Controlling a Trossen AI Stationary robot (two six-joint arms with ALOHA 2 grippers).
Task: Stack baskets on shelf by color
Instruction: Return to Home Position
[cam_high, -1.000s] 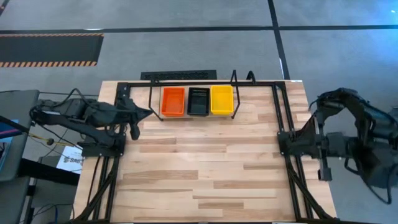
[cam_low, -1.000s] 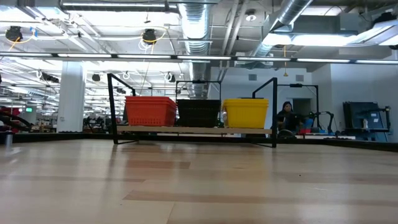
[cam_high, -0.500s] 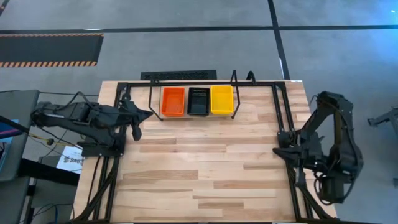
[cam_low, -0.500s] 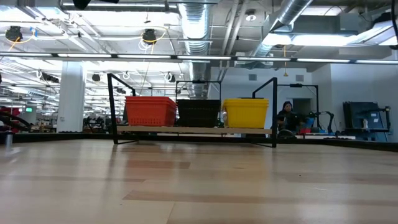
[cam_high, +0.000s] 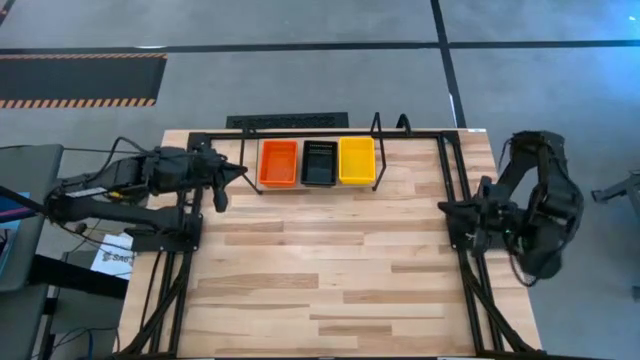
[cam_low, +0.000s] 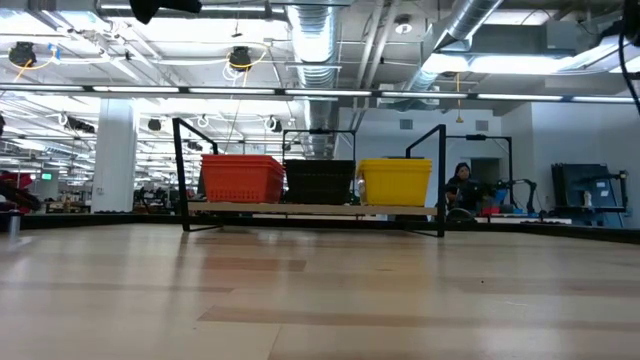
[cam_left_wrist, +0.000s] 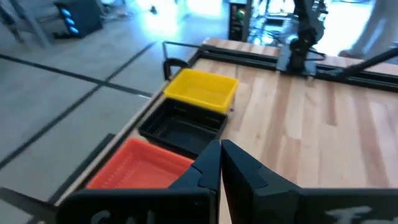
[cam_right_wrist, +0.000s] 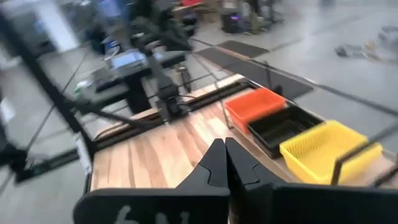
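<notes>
Fingers of the left gripper (cam_left_wrist: 221, 147) are pressing together, empty, just left of the low black metal-tube shelf (cam_low: 181, 172); the right gripper (cam_right_wrist: 224, 145), likewise pinched empty, is hanging well right of it. Red-orange perforated plastic baskets (cam_high: 279, 162), black baskets (cam_high: 319, 161) and yellow baskets (cam_high: 356, 160) are sitting side by side on that shelf.

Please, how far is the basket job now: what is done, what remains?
Done: orange baskets, black baskets and yellow baskets sit on the shelf. In hand: nothing; left claw and right claw are shut, empty, off the shelf. Left: probably only parking the arms.
</notes>
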